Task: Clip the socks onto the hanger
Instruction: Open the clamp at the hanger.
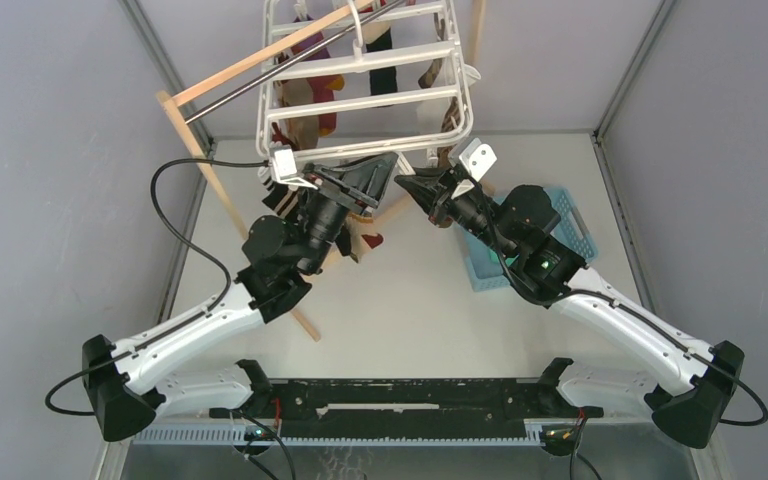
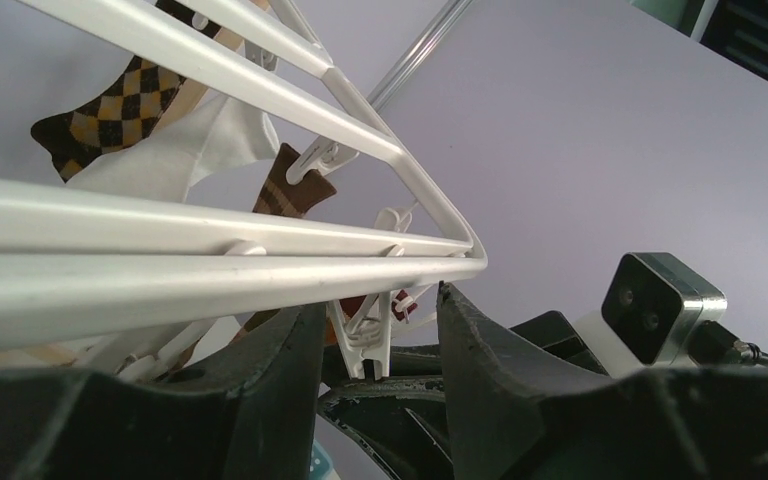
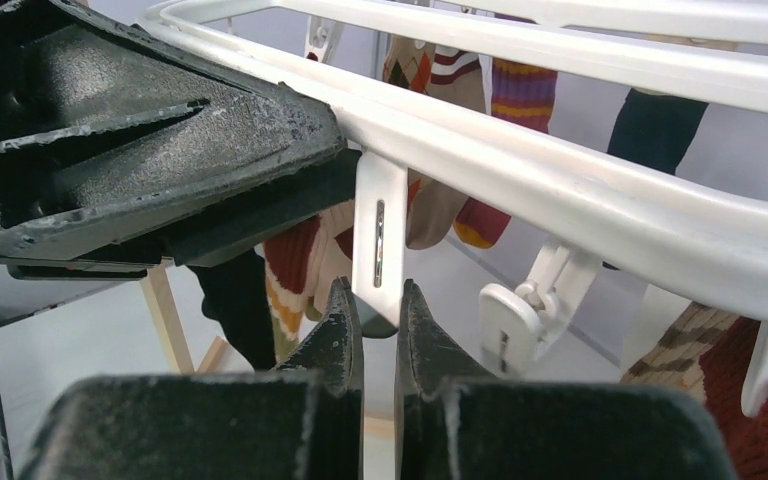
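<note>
The white hanger (image 1: 360, 105) hangs tilted at the back, its near bar just above both grippers. Several socks hang clipped under it, among them a brown and orange checked sock (image 2: 110, 110) and a brown striped sock (image 2: 290, 190). My left gripper (image 1: 385, 165) is open, and its fingers (image 2: 290, 380) stand on either side of a dangling white clip (image 2: 375, 345) without touching it. My right gripper (image 3: 373, 290) is nearly closed from below, its tips pressing both edges of that clip's (image 3: 380, 230) lower end. No sock shows between either pair of fingers.
The wooden pole stand (image 1: 230, 205) leans behind the left arm. A blue basket (image 1: 570, 225) sits under the right arm. Another white clip (image 3: 510, 320) dangles to the right of the held one. Red and orange striped socks (image 3: 295, 270) and a black sock (image 3: 650, 125) hang close by.
</note>
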`<state>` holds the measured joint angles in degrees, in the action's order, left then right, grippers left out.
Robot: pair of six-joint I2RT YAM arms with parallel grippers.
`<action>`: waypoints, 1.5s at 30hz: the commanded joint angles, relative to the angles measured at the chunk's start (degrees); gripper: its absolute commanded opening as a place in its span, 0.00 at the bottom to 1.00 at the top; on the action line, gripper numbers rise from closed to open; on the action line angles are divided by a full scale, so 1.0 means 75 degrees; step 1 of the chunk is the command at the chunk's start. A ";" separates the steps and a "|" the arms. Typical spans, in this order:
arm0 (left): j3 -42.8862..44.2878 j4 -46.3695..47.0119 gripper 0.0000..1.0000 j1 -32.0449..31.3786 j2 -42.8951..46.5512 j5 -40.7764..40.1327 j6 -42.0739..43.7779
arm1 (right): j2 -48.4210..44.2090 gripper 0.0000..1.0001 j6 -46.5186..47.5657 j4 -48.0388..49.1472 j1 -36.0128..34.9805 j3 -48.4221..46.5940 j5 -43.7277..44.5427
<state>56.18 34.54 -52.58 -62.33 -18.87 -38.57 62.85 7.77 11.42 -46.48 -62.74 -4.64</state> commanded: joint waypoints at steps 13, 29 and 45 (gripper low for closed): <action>0.0175 0.0035 0.49 0.0039 -0.0199 0.0194 0.0033 | -0.0032 0.00 -0.0124 0.0289 0.0036 -0.0330 -0.0054; 0.0191 0.0013 0.00 0.0047 -0.0195 0.0080 0.0045 | -0.0059 0.00 -0.0106 0.0259 0.0000 -0.0283 -0.0090; 0.0021 0.0035 0.00 0.0092 -0.0014 0.0075 0.0037 | -0.0335 0.52 -0.0045 -0.0024 0.0082 0.0195 0.0577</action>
<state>56.25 33.74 -52.53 -64.05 -17.82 -38.70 62.81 7.38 10.92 -46.46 -62.74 -3.31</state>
